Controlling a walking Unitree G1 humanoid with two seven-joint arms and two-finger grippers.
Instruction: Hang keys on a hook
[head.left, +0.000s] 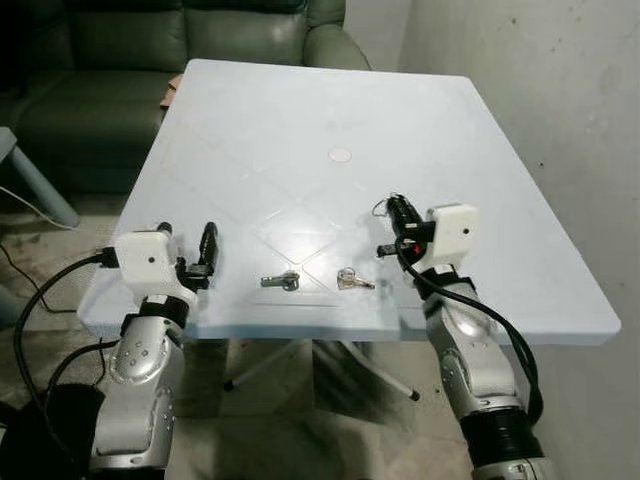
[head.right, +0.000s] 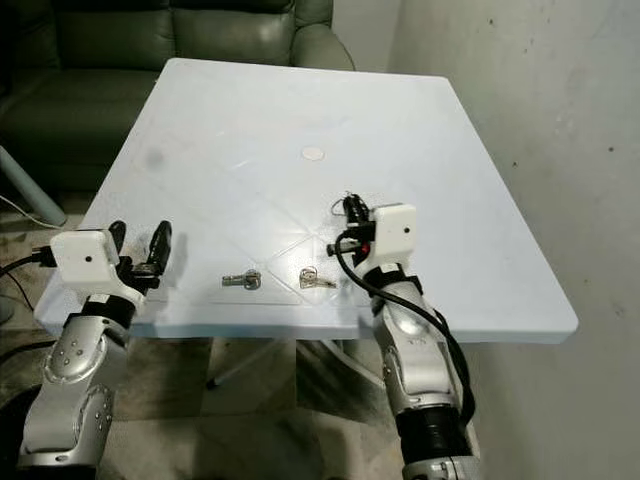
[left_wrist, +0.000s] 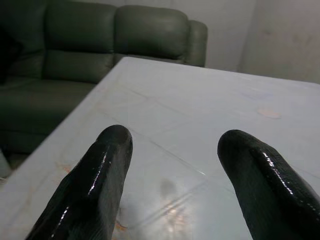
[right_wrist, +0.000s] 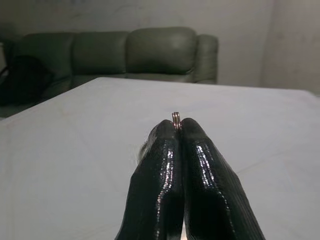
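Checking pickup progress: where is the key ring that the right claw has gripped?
The key ring is pinched between the shut fingertips of the right claw, low over the pale blue table, right of the two loose keys near its front edge.

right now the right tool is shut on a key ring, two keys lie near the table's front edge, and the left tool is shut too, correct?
Not quite: the left tool is open, its two fingers clearly apart in the left wrist view. The rest holds: the right tool is shut on a key ring, and two keys lie near the table's front edge.
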